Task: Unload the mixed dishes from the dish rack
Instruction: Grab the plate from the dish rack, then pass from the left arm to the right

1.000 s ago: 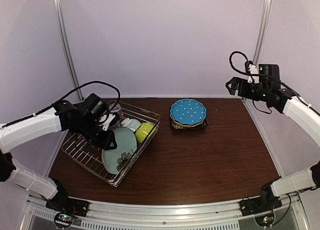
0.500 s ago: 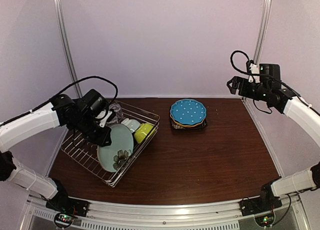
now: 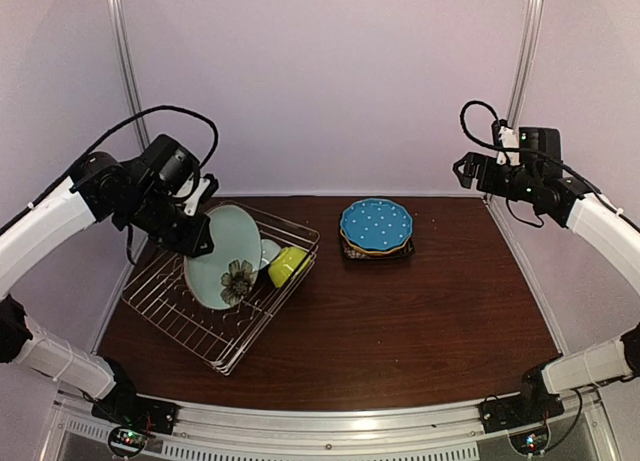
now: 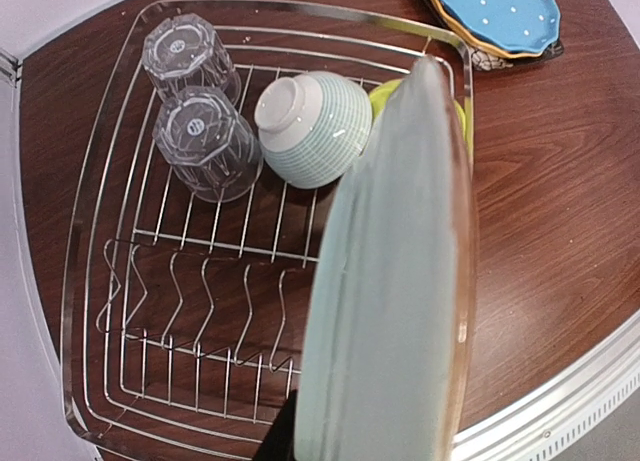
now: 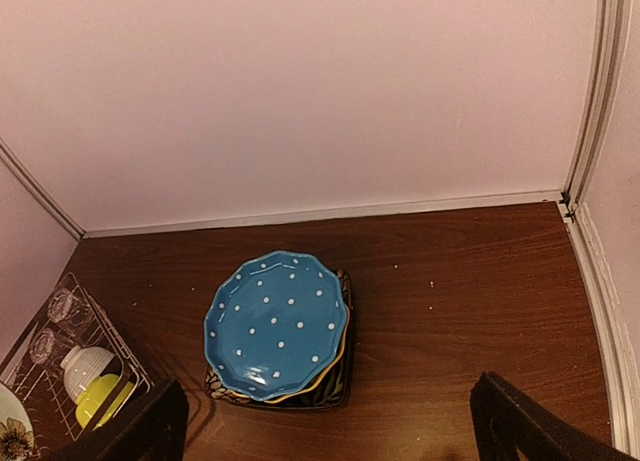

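Left fingers [image 3: 198, 243]: clamping the pale teal flower plate [image 3: 225, 256] over the dish rack [image 3: 170, 303].
Right fingers [image 3: 466, 170]: hanging wide apart, gripping nothing.
Bench [image 3: 420, 311]: showing dark wood grain.
Walls [image 3: 330, 81]: standing pale lilac.

Pale teal plate [image 3: 222, 249] (dark flower), blue plate [image 3: 376, 224] white-dotted, lime bowl [image 3: 288, 265].

- The pale teal plate [image 4: 390, 311], clamped in the left gripper [image 3: 198, 243], is looking like glazed ceramic, smooth and glossy.
- Below that gripper, the dish rack [image 4: 200, 311] is gleaming as thin, bright silver metal wire.
- Beyond its fingers, two glasses [image 4: 190, 56] [image 4: 208, 141] are showing clear, faceted walls.
- Beside them, the small pale bowl [image 4: 312, 129] is showing a finely ribbed, shiny glaze.
- Ahead of the right gripper [image 5: 335, 436], the blue dotted plate [image 5: 278, 321] is shining glossily.
- Under both, the table [image 5: 450, 281] is showing dark wood grain with a soft sheen.
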You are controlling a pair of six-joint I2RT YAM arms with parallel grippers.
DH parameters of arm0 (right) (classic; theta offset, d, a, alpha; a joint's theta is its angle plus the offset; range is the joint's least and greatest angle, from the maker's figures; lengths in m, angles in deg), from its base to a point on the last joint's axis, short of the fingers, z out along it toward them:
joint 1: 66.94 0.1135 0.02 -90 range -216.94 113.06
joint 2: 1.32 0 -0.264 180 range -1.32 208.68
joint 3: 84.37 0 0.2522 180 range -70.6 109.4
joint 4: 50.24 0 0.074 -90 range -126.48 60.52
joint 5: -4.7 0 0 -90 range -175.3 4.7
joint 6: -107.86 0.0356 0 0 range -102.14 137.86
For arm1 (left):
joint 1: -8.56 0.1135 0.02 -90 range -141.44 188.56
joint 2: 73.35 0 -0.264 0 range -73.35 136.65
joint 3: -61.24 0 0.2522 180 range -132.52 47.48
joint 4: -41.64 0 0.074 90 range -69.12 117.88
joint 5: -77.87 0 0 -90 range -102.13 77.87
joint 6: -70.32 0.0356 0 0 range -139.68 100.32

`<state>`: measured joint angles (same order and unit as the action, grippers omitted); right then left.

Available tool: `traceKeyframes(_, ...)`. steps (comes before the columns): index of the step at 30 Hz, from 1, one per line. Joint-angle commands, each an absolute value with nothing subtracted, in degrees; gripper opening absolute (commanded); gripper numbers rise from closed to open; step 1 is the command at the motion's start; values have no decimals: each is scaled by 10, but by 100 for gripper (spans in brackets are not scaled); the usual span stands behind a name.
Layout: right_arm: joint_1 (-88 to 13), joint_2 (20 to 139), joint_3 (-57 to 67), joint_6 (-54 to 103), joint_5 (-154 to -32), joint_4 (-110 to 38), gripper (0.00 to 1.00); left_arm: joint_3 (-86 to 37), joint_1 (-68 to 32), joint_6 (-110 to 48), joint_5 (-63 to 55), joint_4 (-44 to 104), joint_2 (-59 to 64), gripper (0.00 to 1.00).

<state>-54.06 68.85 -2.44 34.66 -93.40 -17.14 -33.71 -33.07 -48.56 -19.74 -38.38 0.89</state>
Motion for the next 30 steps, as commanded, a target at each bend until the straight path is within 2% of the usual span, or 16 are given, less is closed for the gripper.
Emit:
traceKeyframes(1, -542, 699, -26, 342, -989, -187, 100, -391, -329, -476, -208, -364, -6, 0)
traceKeyframes(10, -540, 721, -82, 428, -1178, -302, 100, -401, -321, -458, -149, -254, -55, 0)
traceKeyframes(16, -499, 728, -122, 480, -1233, -377, 100, -373, -320, -463, -127, -164, -82, 0)
traceKeyframes(25, -371, 764, -129, 500, -1237, -449, 99, -319, -320, -487, -64, -26, -96, 0)
traceKeyframes(30, -325, 789, -123, 522, -1234, -488, 93, -295, -320, -502, -29, 34, -94, 0)
